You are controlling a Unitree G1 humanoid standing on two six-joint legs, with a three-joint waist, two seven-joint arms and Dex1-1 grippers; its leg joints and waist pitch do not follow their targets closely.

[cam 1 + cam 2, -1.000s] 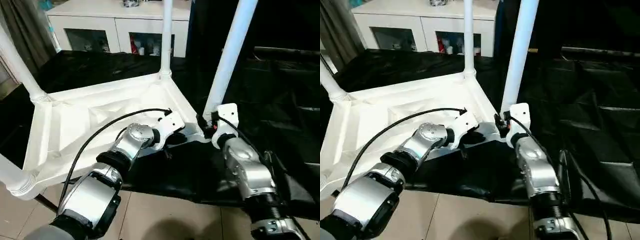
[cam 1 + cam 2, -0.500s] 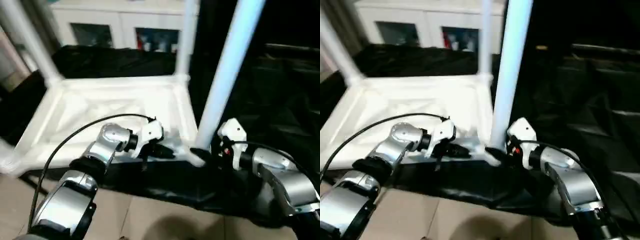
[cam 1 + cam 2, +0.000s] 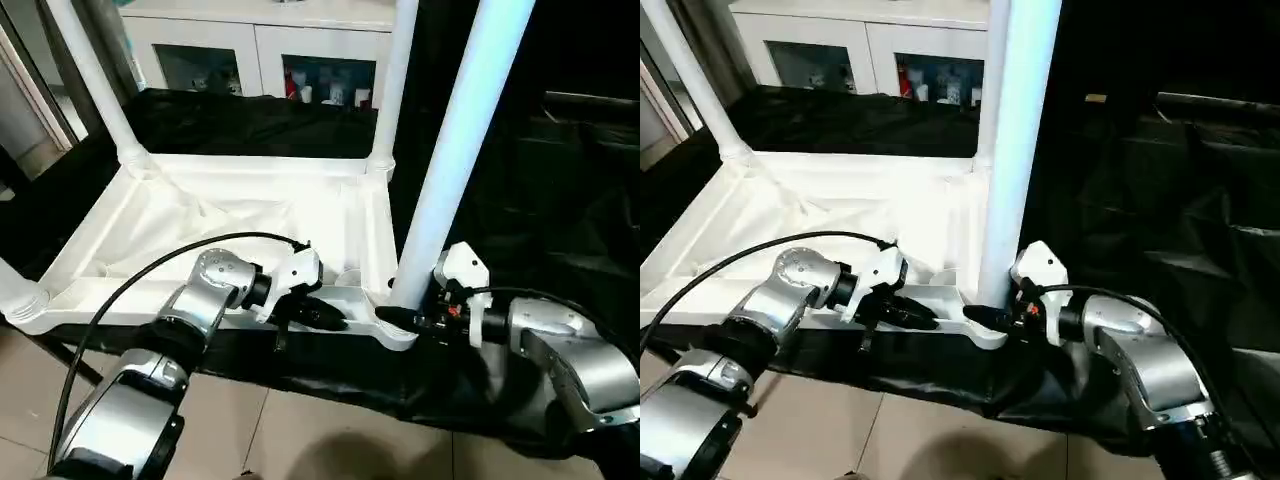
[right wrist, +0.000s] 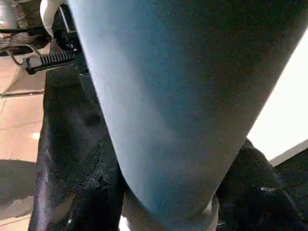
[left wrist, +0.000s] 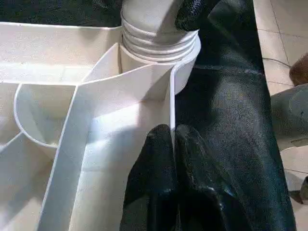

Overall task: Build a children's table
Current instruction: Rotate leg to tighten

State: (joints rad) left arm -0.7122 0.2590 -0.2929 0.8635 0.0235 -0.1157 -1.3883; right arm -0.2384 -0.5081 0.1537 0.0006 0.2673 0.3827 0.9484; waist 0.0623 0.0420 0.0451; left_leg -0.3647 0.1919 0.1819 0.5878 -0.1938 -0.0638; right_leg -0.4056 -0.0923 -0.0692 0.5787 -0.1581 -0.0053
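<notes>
While flanked by grippers, leg (image 3: pixel 455 160) before cabinet (image 3: pixel 270 60).

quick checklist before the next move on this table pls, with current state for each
1. Left gripper pinching the table top's near rim wall: ok, fingers shut on it.
2. Right gripper around the near leg at its base: ok, fingers either side.
3. Near leg upright in its corner socket: ok; fully seated, cannot tell.
4. Two far legs standing in their sockets: ok.
5. Fourth leg, at the near left corner: in place, ok.
6. Left arm cable not caught on the table: ok.
</notes>
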